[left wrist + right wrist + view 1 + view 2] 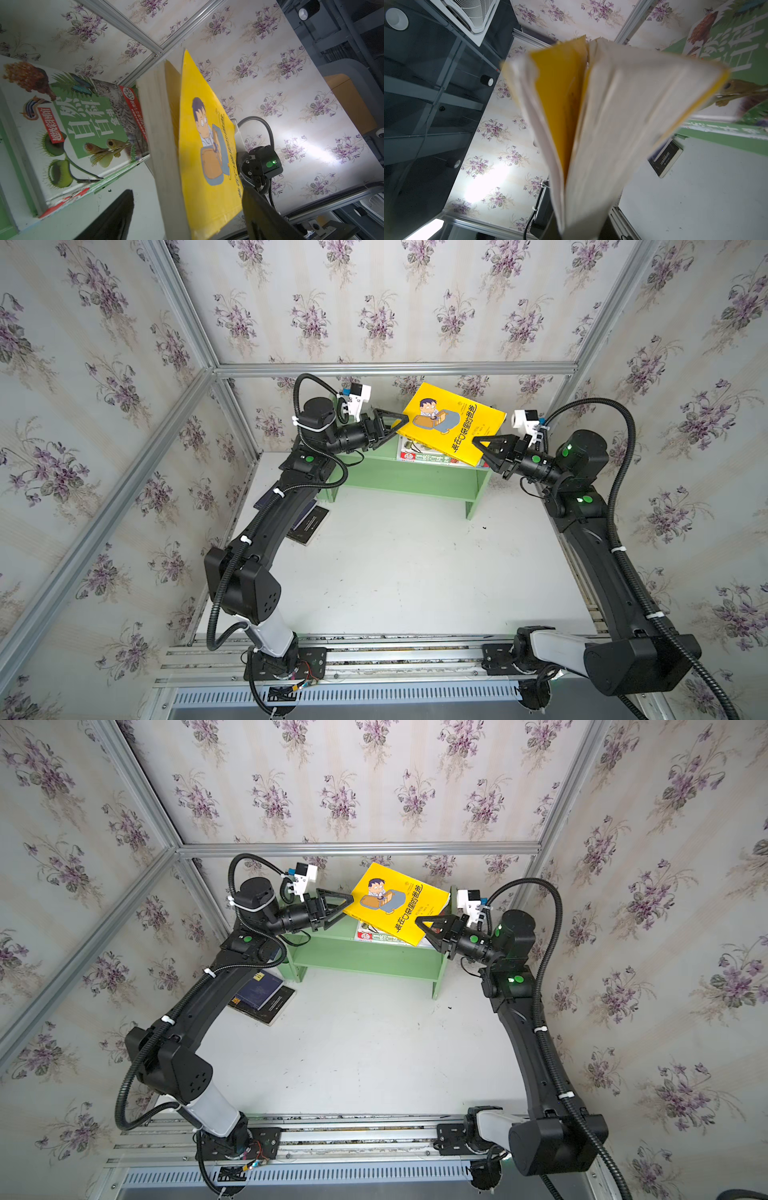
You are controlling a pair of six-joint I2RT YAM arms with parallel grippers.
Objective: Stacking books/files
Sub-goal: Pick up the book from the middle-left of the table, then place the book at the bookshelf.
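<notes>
One book laid, one in the air, two waiting

Nearest to us, the white table [395, 572] is mostly bare. At its left, partly under the left arm, a navy book [259, 989] lies on a black book [276, 1007]. Neither gripper is near them, so we count them as work left. Whether more lie beneath the arm we cannot tell.

Farther back stands the green shelf [415, 483]. On its top the green-and-red nature book [83, 124] lies flat, the start of the stack. Above it the yellow book [451, 423] hangs tilted, its near right corner pinched in the closed right gripper [482, 450], pages fanning a little in the right wrist view. The left gripper [402, 423] stands at the book's left corner with jaws spread wide on either side of it, gripping nothing.

We judge the task about halfway done. The yellow book must yet be lowered flat and square onto the nature book, then the two dark books fetched.
</notes>
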